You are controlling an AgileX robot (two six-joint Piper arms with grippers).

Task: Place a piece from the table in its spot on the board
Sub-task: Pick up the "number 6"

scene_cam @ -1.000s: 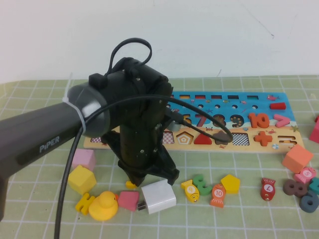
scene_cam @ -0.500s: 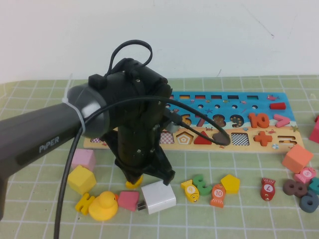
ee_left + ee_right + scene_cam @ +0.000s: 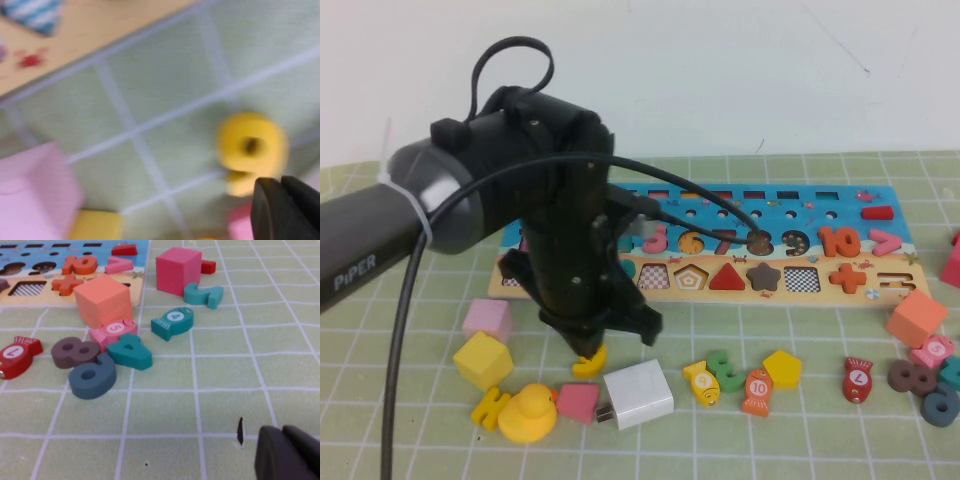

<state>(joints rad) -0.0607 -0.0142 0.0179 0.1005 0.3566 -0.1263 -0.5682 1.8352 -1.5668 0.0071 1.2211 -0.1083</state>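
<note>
The piece, a small flat yellow numeral 6 (image 3: 589,363), lies on the green grid table (image 3: 770,440) in front of the board (image 3: 720,297). My left gripper (image 3: 583,347) points down right over it, shut, its tips well above the piece with nothing between them. In the left wrist view the piece (image 3: 251,149) rests on the mat just beyond the shut left gripper (image 3: 287,202), and the board's tan edge (image 3: 75,45) lies farther off. My right gripper (image 3: 292,452) is shut and empty above bare mat, out of the high view.
Close around the piece are a white block (image 3: 638,396), a pink piece (image 3: 577,402), a yellow duck (image 3: 528,412), a yellow cube (image 3: 483,360) and a pink cube (image 3: 487,320). An orange cube (image 3: 102,299), a pink cube (image 3: 178,269) and several numerals lie ahead of the right gripper.
The left arm has swung to the left in the high view. More of the yellow piece now shows under its tips. The piece itself has stayed on the mat.
</note>
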